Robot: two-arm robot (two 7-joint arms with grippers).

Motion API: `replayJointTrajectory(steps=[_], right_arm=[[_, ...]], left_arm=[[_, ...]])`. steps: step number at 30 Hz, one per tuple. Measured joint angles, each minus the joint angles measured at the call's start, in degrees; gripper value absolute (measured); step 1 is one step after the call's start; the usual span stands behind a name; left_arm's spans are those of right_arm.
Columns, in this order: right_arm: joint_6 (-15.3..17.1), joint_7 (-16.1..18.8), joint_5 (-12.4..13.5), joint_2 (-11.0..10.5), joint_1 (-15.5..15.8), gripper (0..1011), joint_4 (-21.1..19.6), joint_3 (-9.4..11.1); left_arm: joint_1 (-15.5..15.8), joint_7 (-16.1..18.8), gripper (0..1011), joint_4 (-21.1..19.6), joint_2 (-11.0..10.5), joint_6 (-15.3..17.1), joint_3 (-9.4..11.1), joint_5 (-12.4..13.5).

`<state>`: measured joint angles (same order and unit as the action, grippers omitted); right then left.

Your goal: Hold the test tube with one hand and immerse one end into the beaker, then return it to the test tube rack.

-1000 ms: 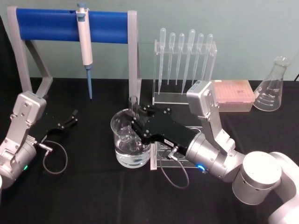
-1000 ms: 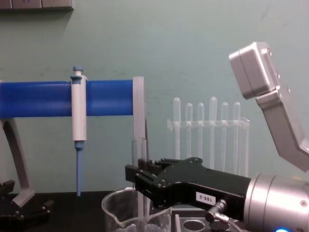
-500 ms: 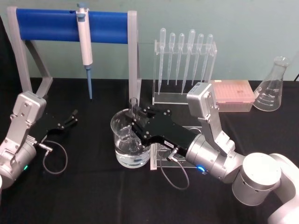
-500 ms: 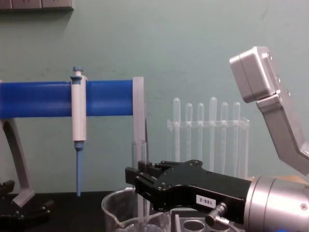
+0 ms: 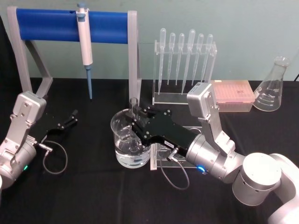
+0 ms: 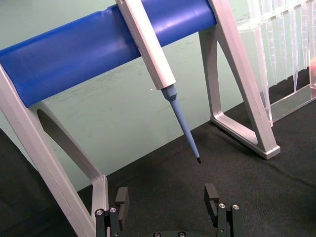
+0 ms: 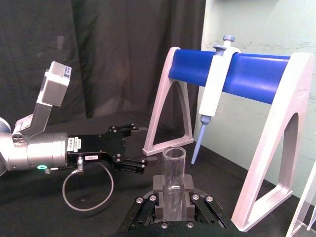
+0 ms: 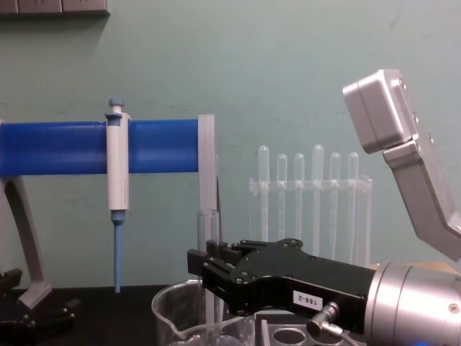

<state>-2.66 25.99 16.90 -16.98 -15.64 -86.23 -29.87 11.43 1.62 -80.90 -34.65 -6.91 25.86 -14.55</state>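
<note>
The right end effector (image 5: 136, 117) had stayed still, clamped on the test tube (image 7: 174, 168) in the beaker (image 5: 119, 135) below; the left end effector (image 6: 167, 193) idled, fingers apart.

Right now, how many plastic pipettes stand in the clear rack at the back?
6 pipettes, bulbs up, in one row in the clear rack behind the right gripper; none seems hidden.

Both arms are silver-grey metal, boxy housings joined to rounded cylindrical joints. The right claw (image 5: 136, 113) and the left claw (image 5: 71, 118) at their ends are flat, black and dotted with small screws. The right one bears a small white number label by its silver wrist, and each trails a thin dark looped cable from a metal plug.
</note>
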Motion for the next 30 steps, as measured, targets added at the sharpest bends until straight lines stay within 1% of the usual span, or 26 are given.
replayJointTrajectory(steps=[30], right_arm=[[0.0, -0.1, 0.06, -0.01, 0.0, 224, -0.05, 0.0]], left_arm=[[0.0, 0.0, 1000, 0.0, 0.0, 0.0, 0.0, 0.0]])
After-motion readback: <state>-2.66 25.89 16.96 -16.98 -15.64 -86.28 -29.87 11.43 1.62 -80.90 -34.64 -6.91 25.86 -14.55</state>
